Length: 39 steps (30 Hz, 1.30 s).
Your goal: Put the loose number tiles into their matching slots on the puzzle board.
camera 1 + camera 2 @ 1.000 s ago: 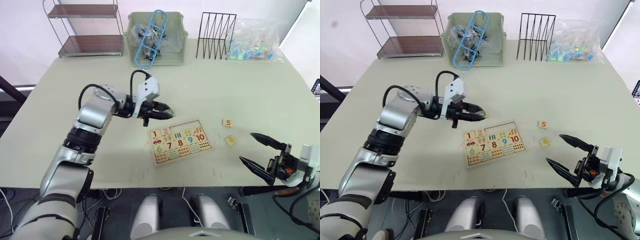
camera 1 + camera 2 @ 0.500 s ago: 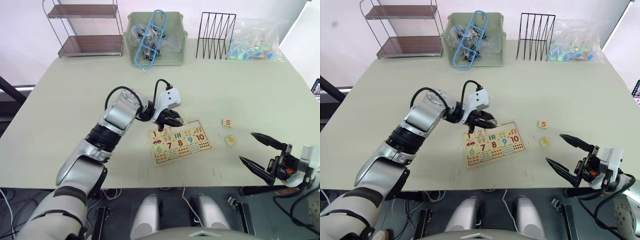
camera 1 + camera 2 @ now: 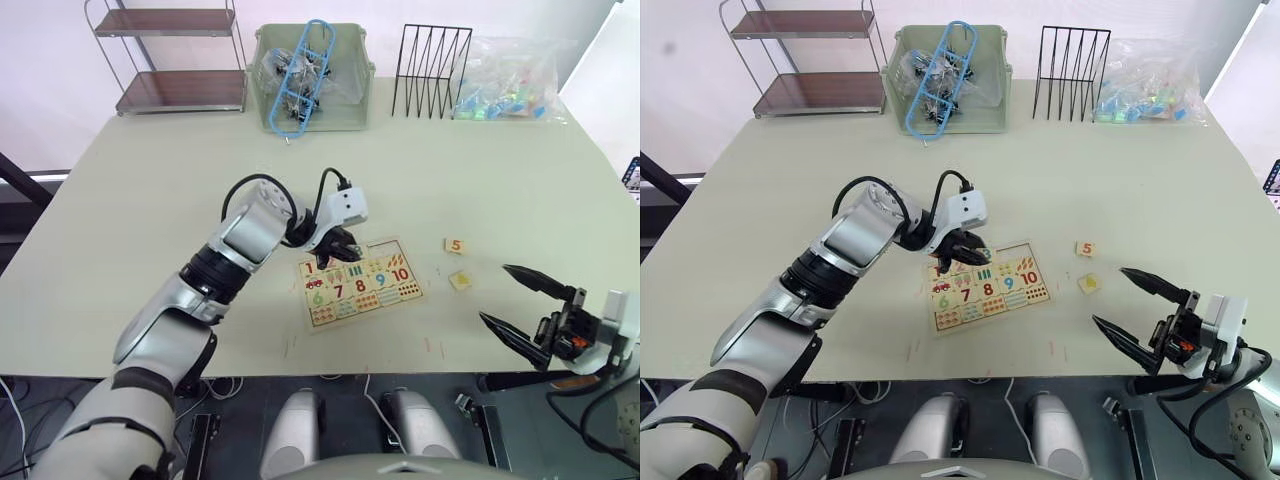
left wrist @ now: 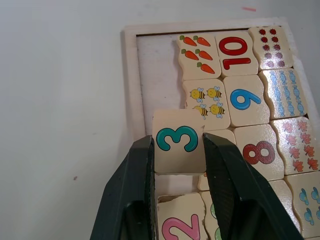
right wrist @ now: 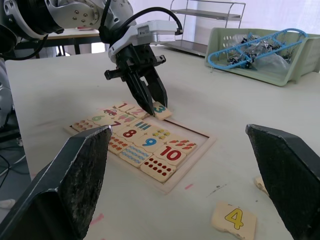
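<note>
Left gripper [image 4: 177, 150], jaws clamping the 3 tile [image 4: 177, 141], is hovering over the puzzle board [image 3: 360, 283] at centre frame. Tiles 1 and 2 are sitting placed; the 5 tile [image 3: 456, 245] and 4 tile [image 3: 461, 281] are lying loose on the worktop [image 3: 150, 200], right of centre. Right gripper [image 3: 522, 305] is idling, jaws wide, lower right.

Pale wood, bright digits on a cream table

The light-wood square tile [image 4: 177, 141] between black gripper fingers [image 4: 131, 187] bears a teal 3; the rectangular light-wood puzzle board [image 4: 135, 75] shows red 10 and 8, blue 9, pink 2, orange carrots, yellow bees; the loose wooden tile [image 5: 233, 219] at lower right carries a yellow 4.

Pale table [image 3: 150, 200]; 2-tier shelf [image 3: 180, 60], green bin [image 3: 345, 110], wire rack [image 3: 432, 70] behind.
</note>
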Each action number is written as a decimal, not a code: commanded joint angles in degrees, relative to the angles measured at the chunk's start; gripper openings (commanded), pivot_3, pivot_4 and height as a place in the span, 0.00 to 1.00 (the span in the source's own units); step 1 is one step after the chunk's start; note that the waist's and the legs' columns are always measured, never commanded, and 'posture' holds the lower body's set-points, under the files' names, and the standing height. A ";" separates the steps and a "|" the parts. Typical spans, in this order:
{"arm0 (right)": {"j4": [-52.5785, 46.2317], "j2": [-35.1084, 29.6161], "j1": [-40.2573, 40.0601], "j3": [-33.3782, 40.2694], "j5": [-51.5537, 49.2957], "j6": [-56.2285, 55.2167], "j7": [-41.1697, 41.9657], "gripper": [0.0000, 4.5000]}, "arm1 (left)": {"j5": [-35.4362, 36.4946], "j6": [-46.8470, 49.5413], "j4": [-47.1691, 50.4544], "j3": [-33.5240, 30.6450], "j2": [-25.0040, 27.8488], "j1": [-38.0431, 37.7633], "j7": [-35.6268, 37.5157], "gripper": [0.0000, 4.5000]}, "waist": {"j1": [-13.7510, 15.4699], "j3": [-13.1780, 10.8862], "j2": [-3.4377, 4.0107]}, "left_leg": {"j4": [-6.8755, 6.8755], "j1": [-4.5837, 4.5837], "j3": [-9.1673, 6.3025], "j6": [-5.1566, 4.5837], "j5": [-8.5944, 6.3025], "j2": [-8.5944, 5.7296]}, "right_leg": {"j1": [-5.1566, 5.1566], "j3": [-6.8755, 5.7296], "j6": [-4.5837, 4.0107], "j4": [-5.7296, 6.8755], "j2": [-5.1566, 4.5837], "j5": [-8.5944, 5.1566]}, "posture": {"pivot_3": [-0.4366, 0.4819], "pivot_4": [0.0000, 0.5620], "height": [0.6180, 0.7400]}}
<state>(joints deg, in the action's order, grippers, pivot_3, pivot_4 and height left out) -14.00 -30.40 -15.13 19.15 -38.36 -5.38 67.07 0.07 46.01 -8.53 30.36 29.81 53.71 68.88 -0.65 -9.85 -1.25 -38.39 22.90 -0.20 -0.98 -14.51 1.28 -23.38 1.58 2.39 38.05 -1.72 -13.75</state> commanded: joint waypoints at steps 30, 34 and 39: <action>2.04 0.09 0.19 1.04 -0.61 -3.58 1.49 1.00 | -3.05 0.60 -0.57 2.46 0.56 1.44 1.60 0.20 | 0.02 0.00 0.00 | 0.00 0.00 -0.01 0.00 0.00 0.00 | 0.00 0.00 0.00 0.00 0.00 0.00 | 0.48 0.27 1.00; 2.14 0.13 0.10 1.10 -0.59 -3.65 1.54 1.00 | -3.43 0.05 -1.35 2.63 0.20 1.43 1.48 0.20 | 0.02 0.00 0.00 | 0.00 0.00 0.00 0.00 0.00 0.00 | 0.00 0.00 0.00 0.00 -0.01 0.00 | 0.48 0.27 1.00; 2.19 0.29 -0.19 1.17 -0.53 -3.89 1.62 1.00 | -3.78 -0.60 -1.63 2.84 0.11 1.09 1.75 0.20 | 0.03 0.00 0.00 | 0.00 0.00 0.00 0.00 0.00 0.00 | 0.00 0.00 0.00 0.01 -0.01 0.00 | 0.48 0.27 1.00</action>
<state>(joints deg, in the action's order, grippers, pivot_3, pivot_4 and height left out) -11.12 -30.30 -14.99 19.14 -38.36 -7.91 68.46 -3.22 45.91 -10.41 32.50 29.92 53.80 70.27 -0.62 -9.85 -1.25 -38.39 22.90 -0.20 -0.98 -14.51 1.28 -23.38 1.59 2.39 38.05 -1.73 -13.75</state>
